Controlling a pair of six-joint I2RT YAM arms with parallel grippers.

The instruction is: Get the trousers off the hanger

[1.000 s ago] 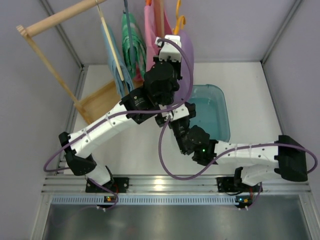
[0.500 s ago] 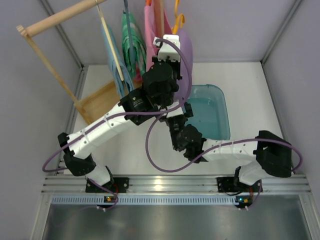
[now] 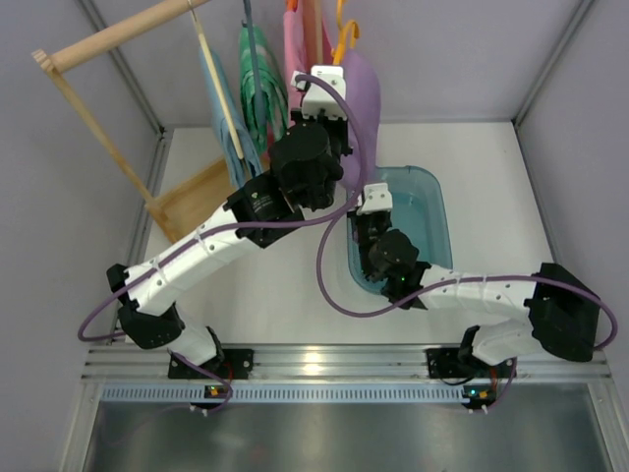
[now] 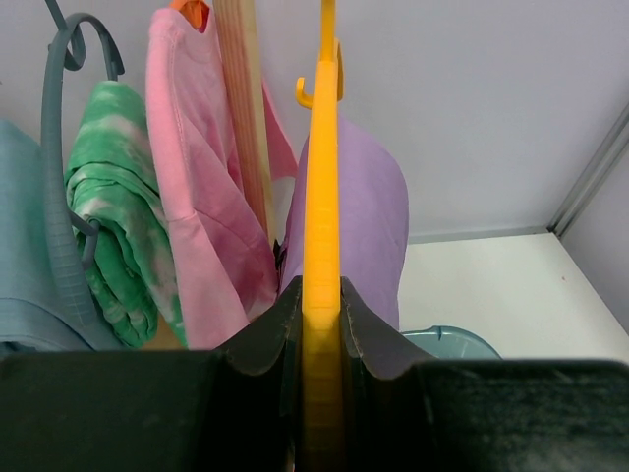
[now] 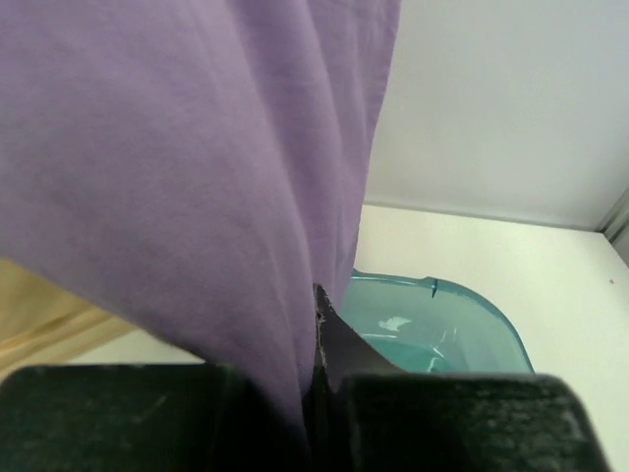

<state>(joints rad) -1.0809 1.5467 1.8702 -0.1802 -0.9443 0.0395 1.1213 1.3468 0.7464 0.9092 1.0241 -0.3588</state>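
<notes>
The orange-yellow hanger (image 4: 320, 197) hangs edge-on at the back, its hook (image 3: 344, 41) up by the rail. My left gripper (image 4: 320, 295) is shut on the hanger's lower frame. The lilac trousers (image 4: 369, 216) drape over the hanger's right side (image 3: 360, 98) and hang down over the basin. My right gripper (image 5: 316, 320) is just below, at the cloth's lower edge, and is shut on a fold of the trousers (image 5: 197, 147). Cloth covers its left finger; only the right fingertip (image 5: 339, 339) shows. From above, the right gripper (image 3: 368, 192) sits under the trousers' hem.
A teal basin (image 3: 421, 226) stands on the table right of the grippers. Left of the hanger hang a pink garment (image 4: 187, 177), a pale wooden hanger (image 4: 241, 98), a green tie-dye garment (image 4: 118, 206), a dark grey hanger (image 4: 59, 147) and light blue cloth (image 4: 20, 265). The wooden rack (image 3: 118, 34) stands back left.
My right arm swung back and right, up to the trousers' hem, and its jaws closed on the cloth. The left gripper with the hanger shifted slightly to the left.
</notes>
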